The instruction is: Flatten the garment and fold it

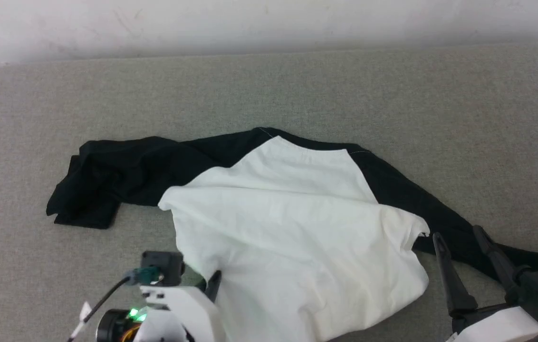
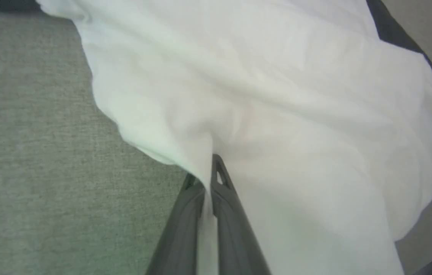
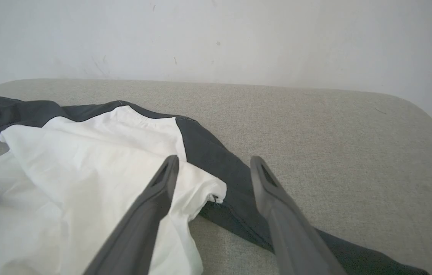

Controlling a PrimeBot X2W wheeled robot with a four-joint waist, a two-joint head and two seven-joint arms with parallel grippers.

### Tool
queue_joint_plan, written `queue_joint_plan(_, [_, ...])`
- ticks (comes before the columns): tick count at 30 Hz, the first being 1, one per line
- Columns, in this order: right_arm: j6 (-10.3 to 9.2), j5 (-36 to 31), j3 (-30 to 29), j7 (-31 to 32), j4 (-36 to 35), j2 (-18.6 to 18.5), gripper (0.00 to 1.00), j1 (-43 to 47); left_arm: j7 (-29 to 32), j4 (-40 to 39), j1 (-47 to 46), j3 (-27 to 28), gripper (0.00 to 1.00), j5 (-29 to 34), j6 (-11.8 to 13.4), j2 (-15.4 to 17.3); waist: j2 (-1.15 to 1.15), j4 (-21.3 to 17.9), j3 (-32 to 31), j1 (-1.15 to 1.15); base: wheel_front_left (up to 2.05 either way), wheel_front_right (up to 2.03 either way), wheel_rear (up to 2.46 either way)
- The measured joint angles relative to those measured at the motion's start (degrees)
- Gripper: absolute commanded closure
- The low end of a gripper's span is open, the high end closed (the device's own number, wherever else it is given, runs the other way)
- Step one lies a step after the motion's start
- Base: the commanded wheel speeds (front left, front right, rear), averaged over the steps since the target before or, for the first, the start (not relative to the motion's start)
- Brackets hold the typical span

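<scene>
The garment (image 1: 297, 223) lies rumpled on the grey cushioned surface (image 1: 269, 90), white body toward me, black sleeves trailing left and right. Its left sleeve (image 1: 102, 183) is bunched up; the right sleeve (image 1: 430, 209) runs down toward the lower right. My left gripper (image 2: 205, 176) is shut on a pinch of the white fabric (image 2: 277, 114) at the body's left lower edge; in the head view it sits at the lower left (image 1: 214, 281), half hidden by cloth. My right gripper (image 1: 459, 235) stands open high above the right sleeve, beside the white body's corner (image 3: 208, 187), holding nothing.
A pale wall (image 1: 269, 23) rises behind the cushioned surface. Bare grey fabric stretches beyond the garment to the back and right (image 3: 334, 126).
</scene>
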Motion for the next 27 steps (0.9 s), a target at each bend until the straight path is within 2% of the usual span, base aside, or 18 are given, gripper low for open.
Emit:
queue_joint_plan(3, [0.00, 0.14, 0.00, -0.02, 0.22, 0.00, 0.00, 0.01, 1.98, -5.65, 4.41, 1.32, 1.00, -3.37, 0.18, 1.31, 0.00, 0.12, -0.25, -0.01, 0.00, 0.00, 0.00])
queue_joint_plan(8, [0.00, 0.64, 0.29, -0.37, 0.98, 0.01, 0.00, 0.07, 5.46, -12.24, 17.81, 0.75, 1.00, -7.45, 1.51, 4.34, 0.00, 0.51, -0.10, -0.01, 0.00, 0.00, 0.00])
queue_joint_plan(12, [0.00, 0.69, 0.29, -0.37, 1.23, 0.00, 0.00, 0.08, 5.61, -12.74, 25.74, -0.35, 1.00, -9.89, 2.04, 4.41, 0.00, 0.83, 0.16, -0.01, 0.00, 0.00, 0.00])
queue_joint_plan(15, [0.00, 0.53, 0.10, -0.31, 1.24, 0.00, 0.00, 0.08, 2.48, -12.33, 26.50, 0.58, 1.00, -9.68, 2.60, 3.55, 0.00, 1.27, 0.17, -0.01, 0.00, 0.00, 0.00])
queue_joint_plan(16, [0.00, 0.52, 0.08, -0.25, 1.25, 0.00, 0.00, 0.08, 0.87, -12.25, 26.19, 1.42, 0.85, -9.06, 3.18, 3.11, 0.00, 1.43, 0.10, -0.01, 0.00, 0.00, 0.00])
queue_joint_plan(17, [0.00, 0.46, 0.13, -0.02, 1.25, 0.00, 0.00, 0.08, -0.38, -12.20, 25.53, 2.03, 0.30, -8.43, 3.49, 2.78, 0.00, 1.54, -0.03, -0.01, 0.00, 0.00, 0.00])
queue_joint_plan(18, [0.00, 0.44, 0.23, 0.19, 1.24, 0.01, 0.00, 0.08, -1.30, -12.20, 24.56, 2.46, 0.00, -7.90, 3.53, 2.63, 0.00, 1.62, -0.19, -0.01, 0.00, 0.00, 0.00])
queue_joint_plan(23, [0.00, 0.43, 0.52, 1.03, 1.04, 0.01, 0.00, 0.07, -5.68, -15.81, 17.14, 6.54, 0.00, -6.01, 4.03, 1.81, 0.00, 1.73, -1.19, -0.01, 0.00, 0.00, 0.00])
queue_joint_plan(27, [0.00, 0.42, 0.60, 1.15, 0.81, 0.00, 0.00, 0.06, -6.27, -19.97, 8.68, 9.02, 0.00, -2.89, 3.16, 4.38, 0.00, 1.21, -1.41, 0.00, 0.00, 0.00, 0.00])
